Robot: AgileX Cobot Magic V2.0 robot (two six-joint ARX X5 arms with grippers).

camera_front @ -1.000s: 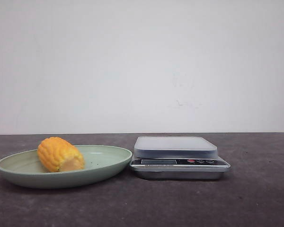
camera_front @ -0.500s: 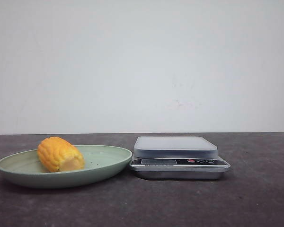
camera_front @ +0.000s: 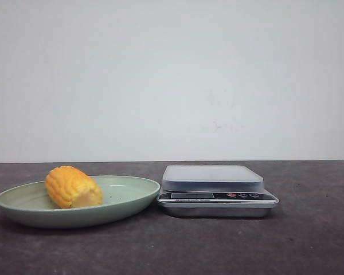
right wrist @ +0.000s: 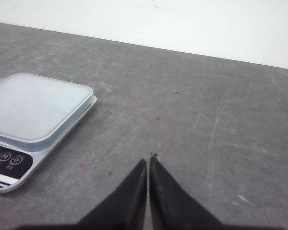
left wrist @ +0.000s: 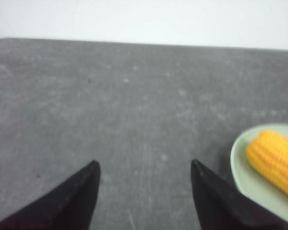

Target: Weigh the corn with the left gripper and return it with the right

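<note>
Corn [camera_front: 72, 187]: a short yellow cob piece, recorded lying on its side in the pale green plate [camera_front: 129, 192] at the lower left of the front view, no end effector touching it. Its long axis is seen running roughly level and slanting from the rear left toward the near right, the paler cut end facing the camera and slightly right. Scale [camera_front: 212, 177]: set just right of the plate, nearly touching its rim; its platform is bare. This arrangement is judged to fit either a cob awaiting weighing or one already weighed and returned to the plate; the pictures do not settle which. Left end effector [left wrist: 144, 167]: fingers spread wide apart, nothing between them, over bare table [left wrist: 110, 96] beside the plate. Right end effector [right wrist: 148, 165]: fingers pressed together, holding nothing, over the table beside the scale.
</note>
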